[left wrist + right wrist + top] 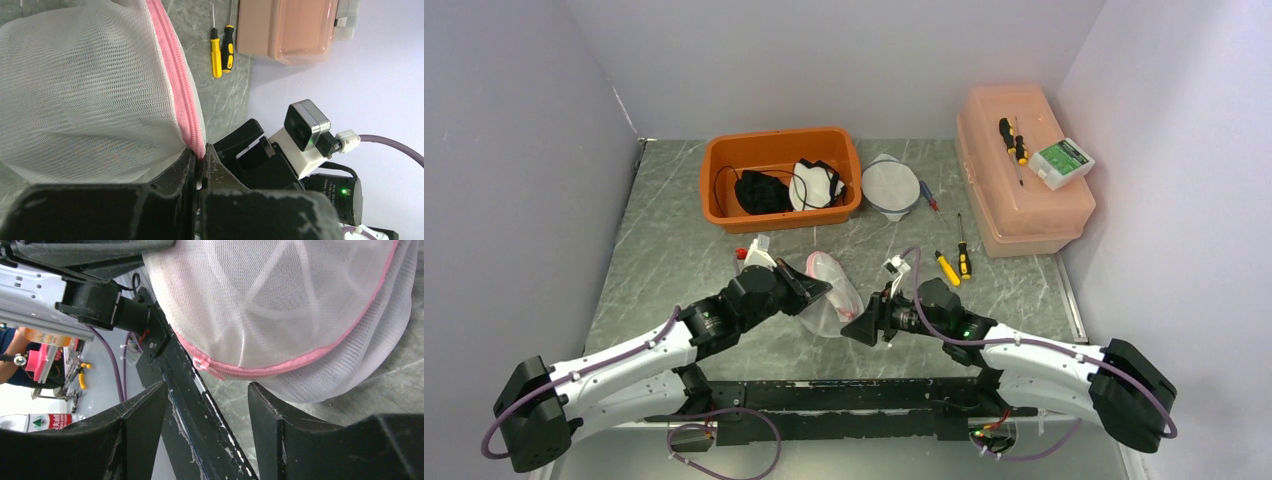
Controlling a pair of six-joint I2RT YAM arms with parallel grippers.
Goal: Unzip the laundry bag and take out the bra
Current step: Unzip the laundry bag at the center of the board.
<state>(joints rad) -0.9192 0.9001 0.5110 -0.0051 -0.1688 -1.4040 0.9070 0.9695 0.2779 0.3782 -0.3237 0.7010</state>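
The white mesh laundry bag [830, 290] with a pink zipper [177, 75] hangs lifted in the middle of the table. My left gripper [821, 290] is shut on the bag's pink zipper edge [200, 150]. My right gripper [866, 328] stands open just right of the bag, its fingers [270, 410] below the zipper line [280, 367] and apart from it. A small pink zipper pull [202, 365] shows near the right end of the zipper. The bra is only a pale shape inside the mesh [280, 295].
An orange bin [781, 176] with dark and white garments sits behind. A round mesh bag [891, 185] lies beside it. Screwdrivers [954, 263] lie to the right, near a pink lidded box [1022, 170] carrying tools and a small box.
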